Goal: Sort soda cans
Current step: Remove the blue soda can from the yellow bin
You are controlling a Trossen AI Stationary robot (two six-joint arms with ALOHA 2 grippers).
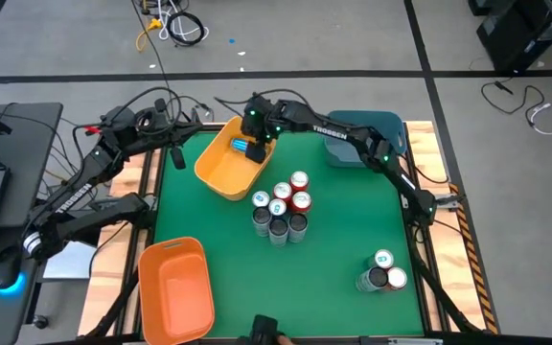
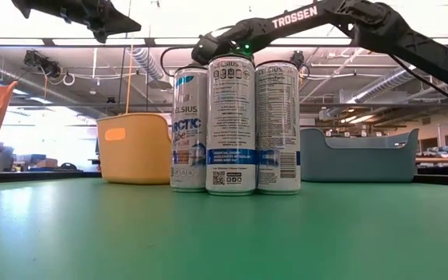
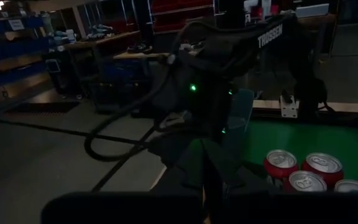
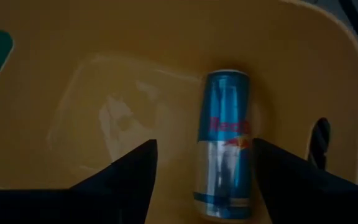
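Soda cans, small metal cylinders with silver tops, bunched in a tight cluster [image 1: 282, 208] at the middle of the green felt table [image 1: 333, 249] — red ones, dark grey ones, silver ones with teal-marked tops, all upright and touching. Three more [image 1: 382, 272] standing together near the table's right front corner. From table height, tall white cans [image 2: 232, 124] shoulder to shoulder, labels facing the camera.

One blue-and-silver slim can [image 4: 224, 144] lying flat on its side on the floor of the yellow plastic bin [image 1: 220, 165], close to one wall. Right gripper [image 1: 254, 144] poised directly over that bin, fingers [image 4: 120, 180] spread wide, one each side of the lying can, clear of it, nothing pinched. Same can a small blue streak [image 1: 250, 148] from overhead.

Left gripper [image 1: 175, 153] parked at the table's left rear edge, just beside the yellow bin, jaws pressed together, empty. From its wrist, red tops [image 3: 303, 171] of the central cluster in sight past the right arm [image 3: 229, 68].

Orange plastic bin [image 1: 173, 287] at the left front corner, dark blue-grey plastic bin [image 1: 364, 134] at the rear right, well apart from the cluster.
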